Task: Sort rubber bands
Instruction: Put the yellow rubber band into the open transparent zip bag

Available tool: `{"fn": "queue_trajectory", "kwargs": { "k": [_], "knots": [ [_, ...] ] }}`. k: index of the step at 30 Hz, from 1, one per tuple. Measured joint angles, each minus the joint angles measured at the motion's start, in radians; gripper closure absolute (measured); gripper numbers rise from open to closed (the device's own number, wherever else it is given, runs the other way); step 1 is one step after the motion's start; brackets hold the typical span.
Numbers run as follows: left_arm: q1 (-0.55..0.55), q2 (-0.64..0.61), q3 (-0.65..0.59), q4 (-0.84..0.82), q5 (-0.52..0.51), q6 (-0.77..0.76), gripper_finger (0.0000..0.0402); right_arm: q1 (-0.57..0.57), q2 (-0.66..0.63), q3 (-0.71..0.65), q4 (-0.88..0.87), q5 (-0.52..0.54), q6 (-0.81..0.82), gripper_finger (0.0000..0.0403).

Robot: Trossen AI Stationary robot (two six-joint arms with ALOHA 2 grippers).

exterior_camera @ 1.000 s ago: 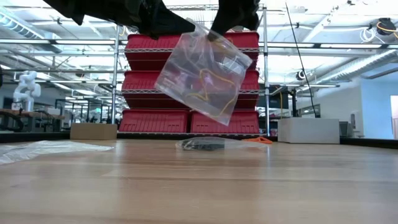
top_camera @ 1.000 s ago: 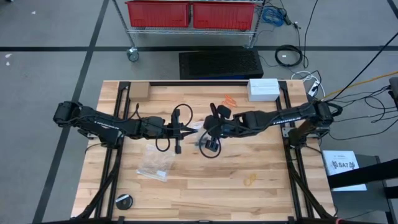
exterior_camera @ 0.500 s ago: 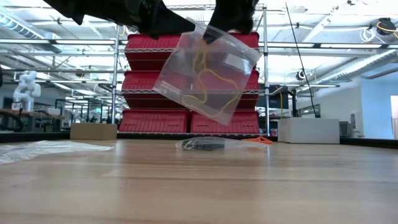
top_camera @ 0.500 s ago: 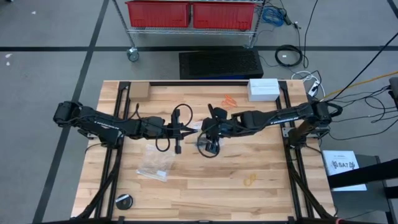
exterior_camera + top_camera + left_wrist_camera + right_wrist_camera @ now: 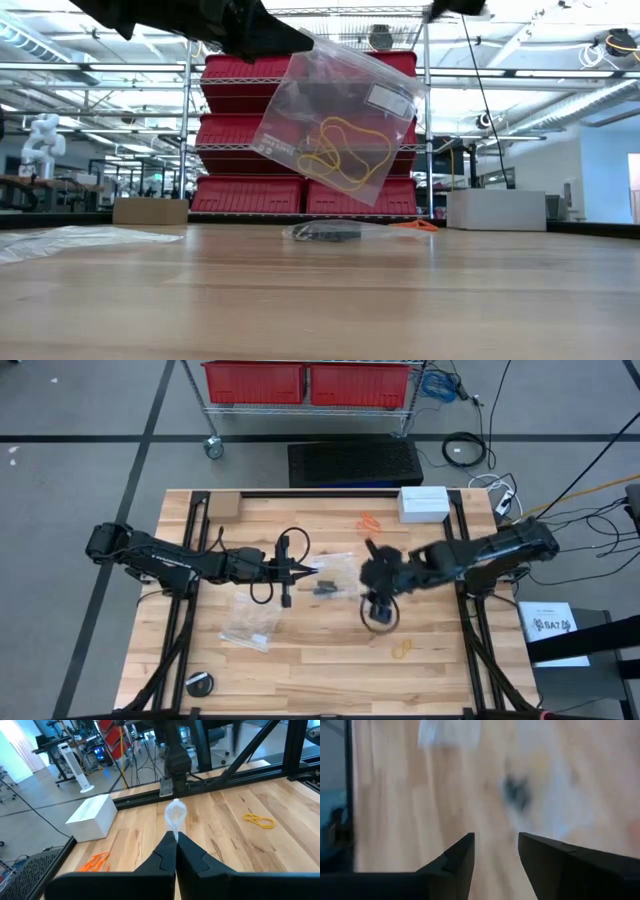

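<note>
A clear plastic bag point(image 5: 335, 115) with pale yellow rubber bands point(image 5: 335, 152) inside hangs above the table's middle, held by my left gripper point(image 5: 312, 572), which is shut on it. My right gripper point(image 5: 373, 570) stands open to the right of the bag, touching nothing. Under the bag a second small bag with black bands point(image 5: 325, 588) lies flat on the wood. Loose orange bands point(image 5: 370, 520) lie far back near the white box, and loose yellow bands point(image 5: 402, 649) lie toward the near right. My left gripper pinches the clear bag by its upper edge at one corner point(image 5: 175, 832) between its two fingers. The fingers come level from the table's left. The bag hangs tilted below and beyond the fingertips, clear of the table, with the yellow bands in its lower part.
More clear bags point(image 5: 252, 622) lie near the left arm, with a black round object point(image 5: 199, 683) at the near left corner. A white box point(image 5: 424, 502) and a cardboard box point(image 5: 222, 507) stand at the far edge. Bare wood lies along the near edge.
My right gripper has opened, let go of the clear bag and drawn away toward the table's right edge. The bag now hangs from my left gripper alone, and the yellow bands have settled lower inside it.
</note>
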Motion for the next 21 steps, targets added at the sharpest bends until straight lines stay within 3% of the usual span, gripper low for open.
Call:
{"fn": "queue_trajectory", "kwargs": {
  "k": [6,10,15,21],
  "knots": [
    [0.000,0.000,0.000,0.000,0.000,0.001,0.0401,0.177,0.050,-0.066,-0.098,-0.077,0.360,0.0256],
    [0.000,0.000,0.000,0.001,0.000,0.001,0.0401,0.285,0.096,-0.133,-0.089,-0.119,0.481,0.0247],
    [0.000,0.000,0.000,0.000,0.000,0.002,0.0401,0.369,0.175,-0.186,-0.084,-0.114,0.391,0.0213],
    [0.000,0.000,0.000,0.000,-0.001,0.006,0.0401,0.387,0.302,-0.203,-0.004,-0.131,0.212,0.0168]
  ]
}}
